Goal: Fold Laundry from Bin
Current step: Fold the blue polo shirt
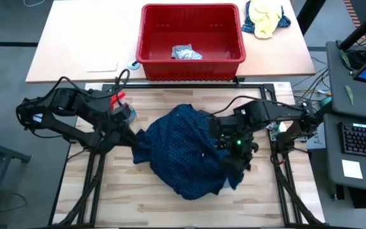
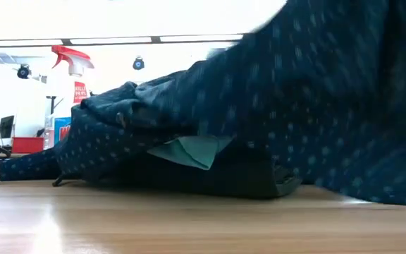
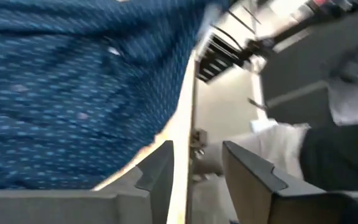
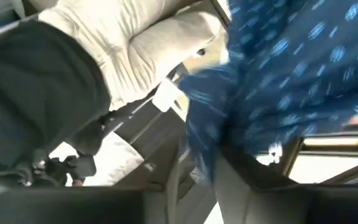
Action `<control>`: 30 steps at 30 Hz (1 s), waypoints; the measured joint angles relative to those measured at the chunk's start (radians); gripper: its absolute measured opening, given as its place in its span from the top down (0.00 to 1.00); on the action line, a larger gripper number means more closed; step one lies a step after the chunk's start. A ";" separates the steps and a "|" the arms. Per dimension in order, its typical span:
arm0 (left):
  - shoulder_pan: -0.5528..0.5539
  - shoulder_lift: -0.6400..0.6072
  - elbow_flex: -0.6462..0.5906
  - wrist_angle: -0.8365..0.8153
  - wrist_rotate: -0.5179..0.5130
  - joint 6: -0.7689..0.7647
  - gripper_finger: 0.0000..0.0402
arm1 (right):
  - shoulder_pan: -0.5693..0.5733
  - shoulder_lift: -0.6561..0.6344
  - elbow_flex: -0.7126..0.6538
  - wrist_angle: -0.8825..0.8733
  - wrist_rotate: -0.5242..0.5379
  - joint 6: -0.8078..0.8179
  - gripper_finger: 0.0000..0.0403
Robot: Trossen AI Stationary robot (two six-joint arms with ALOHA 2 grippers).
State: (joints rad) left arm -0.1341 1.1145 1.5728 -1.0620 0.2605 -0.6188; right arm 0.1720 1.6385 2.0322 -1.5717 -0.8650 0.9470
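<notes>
Garment (image 1: 183,149): heaped at the middle of my work table (image 1: 132,203), between my two arms.
My left gripper (image 1: 127,135): at the garment's left edge, just beside the cloth.
My right gripper (image 1: 232,147): on the garment's right part, over the cloth.
Bin (image 1: 191,60): on the far table (image 1: 75,38), behind the garment, near centre.
Small crumpled piece (image 1: 186,53): inside the bin, on its floor.
Cloth bundle (image 1: 265,18): on the far table, right of the bin.
Spray bottle (image 2: 70,77): behind the garment's left end in the low view.
</notes>
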 joint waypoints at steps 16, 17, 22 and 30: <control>0.085 0.030 -0.426 0.331 -0.204 -0.090 0.44 | -0.360 -0.009 -0.023 0.029 0.652 -0.452 0.46; 0.096 0.039 -0.454 0.375 -0.211 -0.077 0.44 | -0.387 -0.009 -0.032 0.047 0.725 -0.471 0.46; 0.153 0.117 -0.538 0.496 -0.253 -0.076 0.45 | -0.490 -0.009 -0.121 0.293 0.840 -0.494 0.46; 0.148 0.189 -0.540 0.498 -0.222 -0.112 0.45 | -0.506 -0.025 -0.346 0.556 0.623 -0.509 0.47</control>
State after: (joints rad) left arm 0.0135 1.3039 1.0325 -0.5644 0.0384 -0.7308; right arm -0.3337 1.6133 1.6861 -1.0154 -0.2416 0.4378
